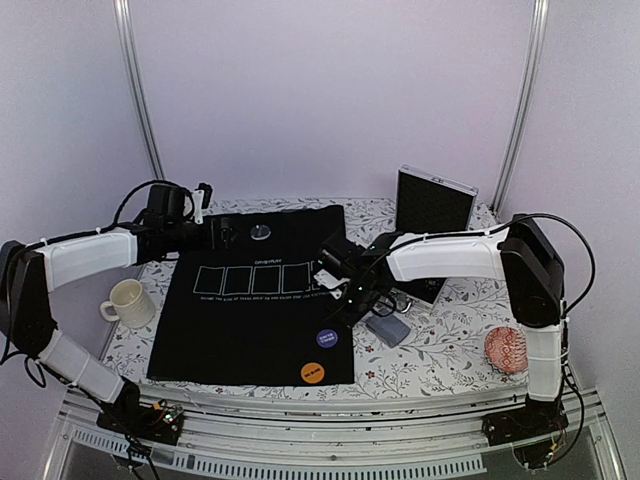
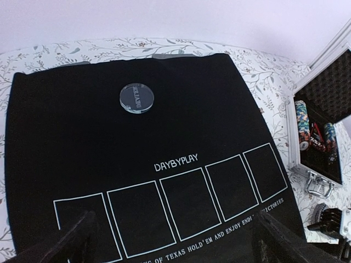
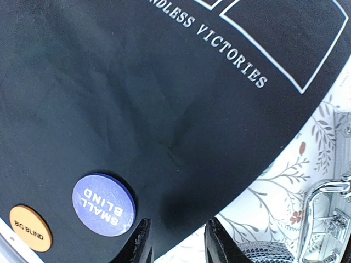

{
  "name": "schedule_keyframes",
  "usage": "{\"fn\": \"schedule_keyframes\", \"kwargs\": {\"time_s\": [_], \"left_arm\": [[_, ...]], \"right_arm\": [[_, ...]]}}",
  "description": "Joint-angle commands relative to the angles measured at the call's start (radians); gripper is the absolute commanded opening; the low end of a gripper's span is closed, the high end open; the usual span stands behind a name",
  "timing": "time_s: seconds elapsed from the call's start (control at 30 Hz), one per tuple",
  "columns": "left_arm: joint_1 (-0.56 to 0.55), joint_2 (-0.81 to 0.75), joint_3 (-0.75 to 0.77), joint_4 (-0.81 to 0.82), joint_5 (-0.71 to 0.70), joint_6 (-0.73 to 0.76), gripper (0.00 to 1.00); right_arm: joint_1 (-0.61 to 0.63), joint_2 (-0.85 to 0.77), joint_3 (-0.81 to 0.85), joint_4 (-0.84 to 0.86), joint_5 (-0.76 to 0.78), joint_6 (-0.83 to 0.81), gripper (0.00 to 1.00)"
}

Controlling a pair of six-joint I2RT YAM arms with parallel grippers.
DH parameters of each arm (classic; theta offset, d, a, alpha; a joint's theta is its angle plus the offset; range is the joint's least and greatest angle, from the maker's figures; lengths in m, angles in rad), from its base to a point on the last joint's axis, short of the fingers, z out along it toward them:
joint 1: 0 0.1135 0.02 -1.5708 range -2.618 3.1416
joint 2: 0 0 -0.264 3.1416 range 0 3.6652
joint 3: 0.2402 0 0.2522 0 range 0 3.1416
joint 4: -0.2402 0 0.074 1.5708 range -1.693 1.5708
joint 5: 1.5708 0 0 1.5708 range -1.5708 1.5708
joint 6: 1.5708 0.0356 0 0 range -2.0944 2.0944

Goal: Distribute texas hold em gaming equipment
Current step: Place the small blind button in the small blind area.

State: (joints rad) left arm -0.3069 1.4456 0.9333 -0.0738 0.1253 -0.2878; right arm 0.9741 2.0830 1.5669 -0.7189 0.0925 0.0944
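A silver round dealer disc (image 2: 136, 98) lies flat near the far edge of the black felt mat (image 1: 250, 320). A purple round "SMALL BLIND" disc (image 3: 103, 204) and an orange round "BIG BLIND" disc (image 3: 30, 228) lie lettering-up at its near right corner. The left gripper (image 2: 175, 241) hangs above the mat, spread wide and empty. The right gripper (image 3: 178, 244), at the mat's right edge, is narrowly parted and holds nothing.

Three button discs (image 1: 326, 338), one mug (image 1: 127, 302)

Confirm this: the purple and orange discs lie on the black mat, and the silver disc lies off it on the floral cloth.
Not quite. The silver disc also lies on the black mat, near its far edge, as the left wrist view shows. The rest stands.
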Motion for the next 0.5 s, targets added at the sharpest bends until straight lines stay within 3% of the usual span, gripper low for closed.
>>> {"fn": "schedule_keyframes", "kwargs": {"time_s": [0.0, 0.17, 0.3, 0.47], "left_arm": [[-0.004, -0.024, 0.003, -0.006, -0.006, 0.01, 0.98], [-0.003, -0.02, 0.007, -0.006, 0.003, 0.009, 0.98], [-0.004, -0.025, 0.006, -0.005, 0.001, 0.007, 0.98], [-0.004, -0.031, 0.003, -0.007, 0.002, 0.007, 0.98]], "right_arm": [[0.009, 0.018, 0.005, -0.01, -0.008, 0.019, 0.34], [0.027, -0.015, 0.0, 0.019, -0.042, -0.008, 0.37], [0.067, -0.009, 0.003, 0.052, -0.122, -0.072, 0.47], [0.075, 0.067, 0.028, 0.014, -0.072, -0.047, 0.53]]}}
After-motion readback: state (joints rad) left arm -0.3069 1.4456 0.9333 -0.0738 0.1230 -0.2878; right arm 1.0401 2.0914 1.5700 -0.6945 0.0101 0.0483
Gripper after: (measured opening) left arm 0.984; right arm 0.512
